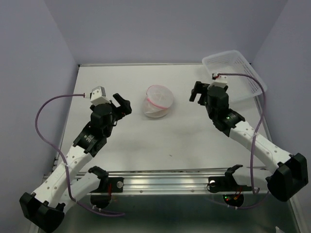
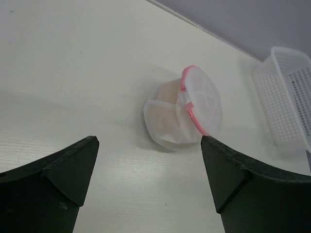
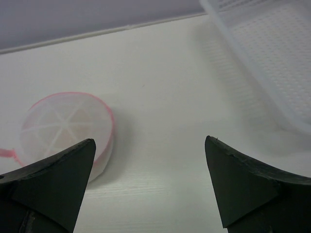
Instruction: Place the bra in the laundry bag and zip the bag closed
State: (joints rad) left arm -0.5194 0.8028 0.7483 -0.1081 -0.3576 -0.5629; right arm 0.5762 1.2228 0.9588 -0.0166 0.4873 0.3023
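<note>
Count: two grippers, one bag, one bra, one basket.
Left gripper (image 1: 124, 103): fingers spread, grasping nothing, at 9 o'clock of the bag, apart from it.
Laundry bag (image 1: 158, 102): small white rounded mesh pouch with pink zipper rim, mid-table.
Bra (image 2: 163, 109): peach-beige fabric inside the pouch, seen only through the mesh.
Right gripper (image 1: 196, 91): spread, empty, at 3 o'clock of the bag.
Basket (image 1: 233, 73): white slotted plastic, at 2 o'clock, partly cut off in wrist views.
Hard to tell: zipper seems shut.

You're looking at a white mesh laundry bag (image 1: 158, 102) with a pink zipper rim — the bra (image 2: 163, 109) shows peach through it. Your basket (image 1: 238, 73) is white, slotted; the table (image 1: 160, 145), plain white.
</note>
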